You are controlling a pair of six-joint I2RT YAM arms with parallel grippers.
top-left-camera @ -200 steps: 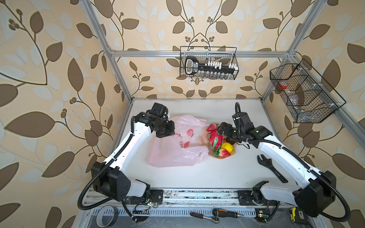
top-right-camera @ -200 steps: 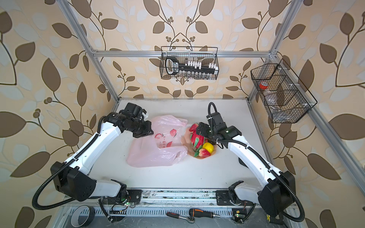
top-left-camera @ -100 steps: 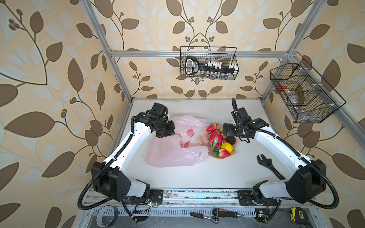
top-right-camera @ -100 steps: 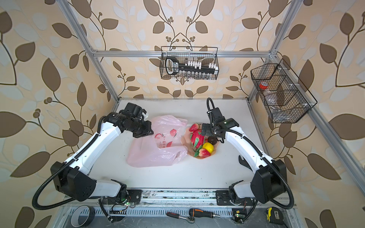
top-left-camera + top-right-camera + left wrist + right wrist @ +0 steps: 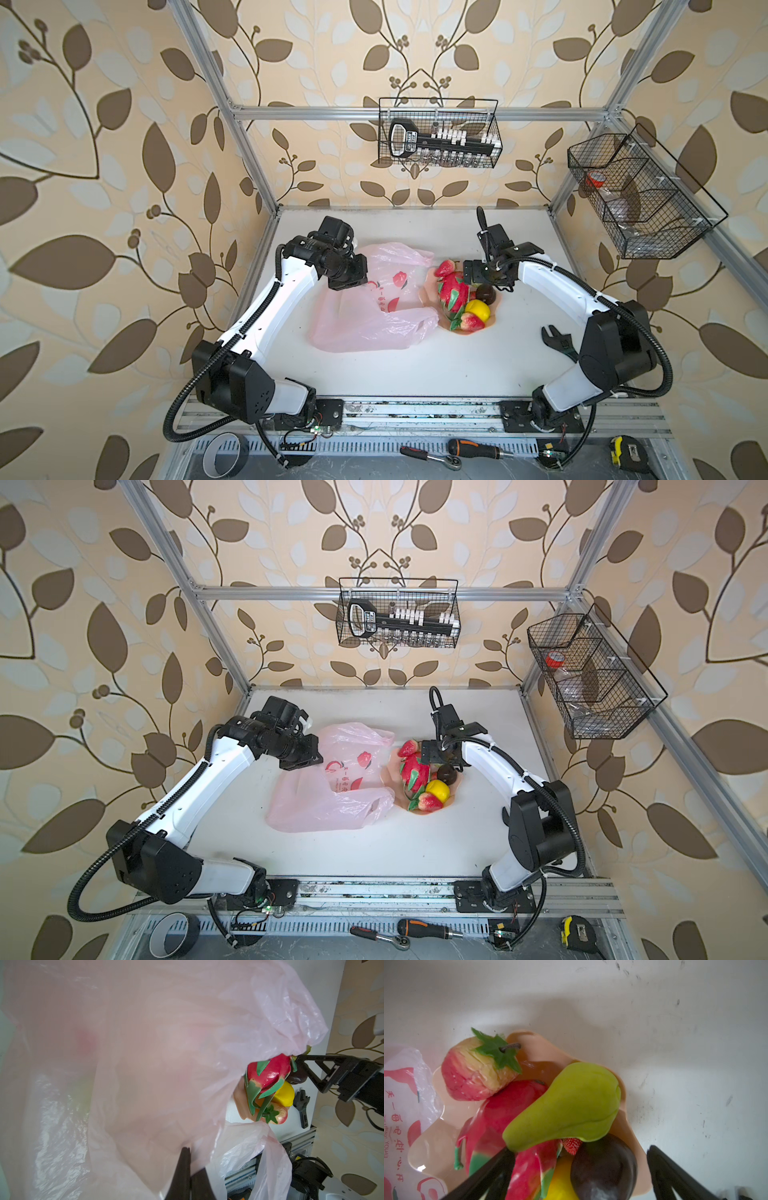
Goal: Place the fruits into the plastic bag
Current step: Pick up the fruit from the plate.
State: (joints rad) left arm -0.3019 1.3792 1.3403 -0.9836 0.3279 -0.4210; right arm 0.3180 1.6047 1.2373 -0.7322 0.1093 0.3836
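Leaf-print walls (image 5: 104,124), white tabletop (image 5: 436,370) (scuffed), aluminium frame (image 5: 332,113).

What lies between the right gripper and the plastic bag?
On the peach plate, a strawberry and the dragon fruit lie between them, in both top views.

- Green pear (image 5: 566,1105) lying atop the dragon fruit (image 5: 508,1126) and dark brown fruit (image 5: 604,1167), all on the peach plate (image 5: 436,1147).
- Strawberry (image 5: 477,1070) at the plate's rim, near the plastic bag (image 5: 402,1115).
- Right end effector (image 5: 580,1149): fingers spread wide, with the dark brown fruit below them.
- White, scuffed tabletop (image 5: 675,1043).

1 bag (image 5: 365,324), 1 plate (image 5: 436,1142), 3 strawberries (image 5: 444,268) (image 5: 469,322) (image 5: 572,1145), 1 dragon fruit (image 5: 453,293), 1 lemon (image 5: 478,309), 1 pear (image 5: 571,1105), 1 dark fruit (image 5: 485,293).
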